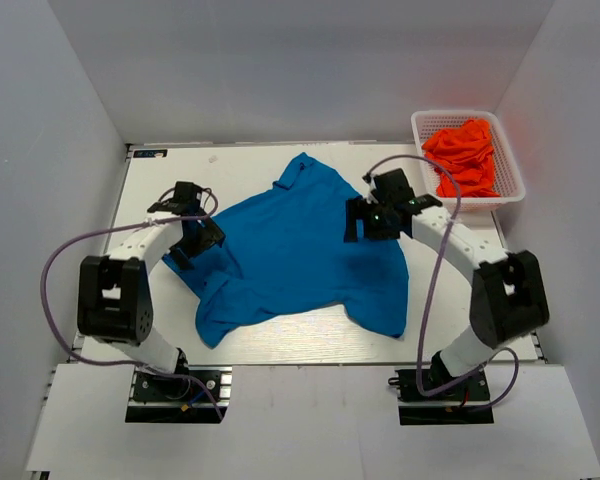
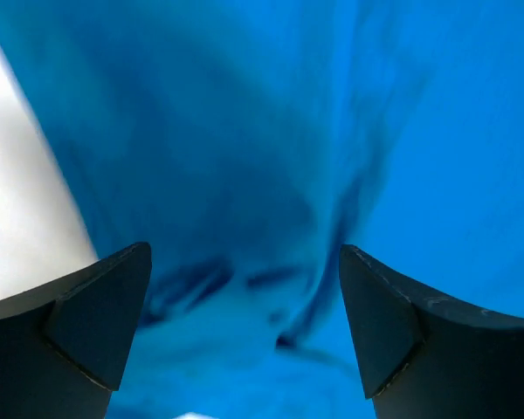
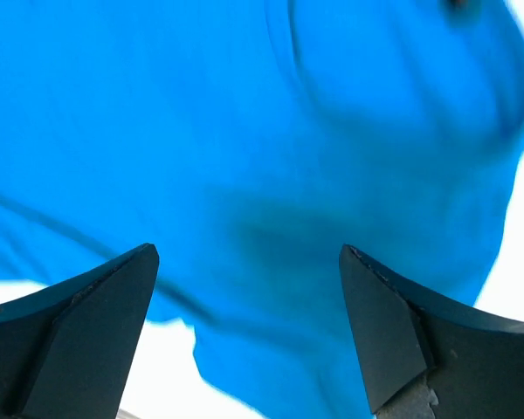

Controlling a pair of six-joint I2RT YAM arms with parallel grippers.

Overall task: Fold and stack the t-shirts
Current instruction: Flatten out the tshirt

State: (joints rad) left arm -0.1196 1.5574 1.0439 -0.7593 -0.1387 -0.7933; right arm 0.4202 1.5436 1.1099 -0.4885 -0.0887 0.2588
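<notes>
A bright blue t-shirt [image 1: 300,250] lies spread and rumpled across the middle of the white table [image 1: 230,160]. My left gripper [image 1: 202,243] hovers over its left edge, open, and the blue fabric [image 2: 244,175] fills the left wrist view with nothing between the fingers. Over the shirt's right side my right gripper [image 1: 365,222] is open too, just above the cloth [image 3: 244,131], holding nothing. Several orange-red t-shirts [image 1: 465,155] sit bunched in the basket at the back right.
A white mesh basket [image 1: 420,128] stands at the table's back right corner. Purple cables loop off both arms. White walls enclose the table on the left, right and back.
</notes>
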